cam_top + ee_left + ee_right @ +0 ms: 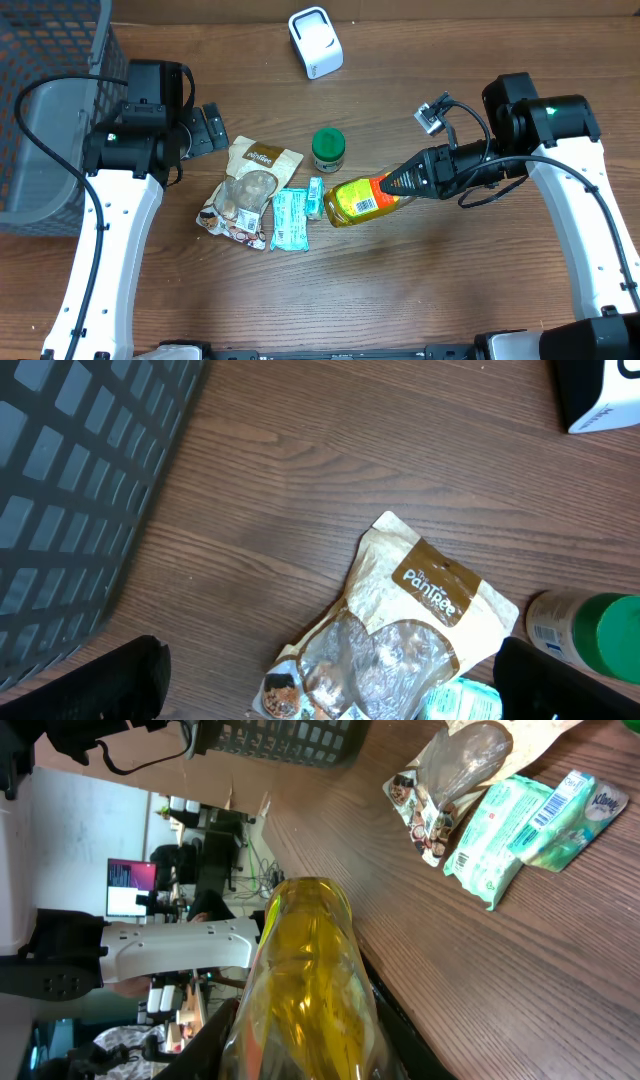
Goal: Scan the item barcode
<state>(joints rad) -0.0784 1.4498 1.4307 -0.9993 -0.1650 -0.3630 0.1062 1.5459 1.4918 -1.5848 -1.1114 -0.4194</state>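
My right pincer [398, 184] grips the yellow bottle [355, 200] by one end, sideways beside the tissue packs [290, 218]. I'd carry it to the white scanner [315, 42] well beyond, rolling its label [373, 205] toward the scanner's face. Left pincer [207, 130] idles wide.

The overhead camera looks straight down on the table [430, 290] from well above, with the basket [60, 50] at the left edge and the scanner [315, 42] at the top. The left wrist camera hangs near the table, tilted down and forward over the pouch [420, 600], with the basket wall at upper left. The right wrist camera is rolled sideways, close behind the bottle [305, 990], and looks along it across the table to the pouch, the basket and the room beyond. All three views share the pouch and basket.
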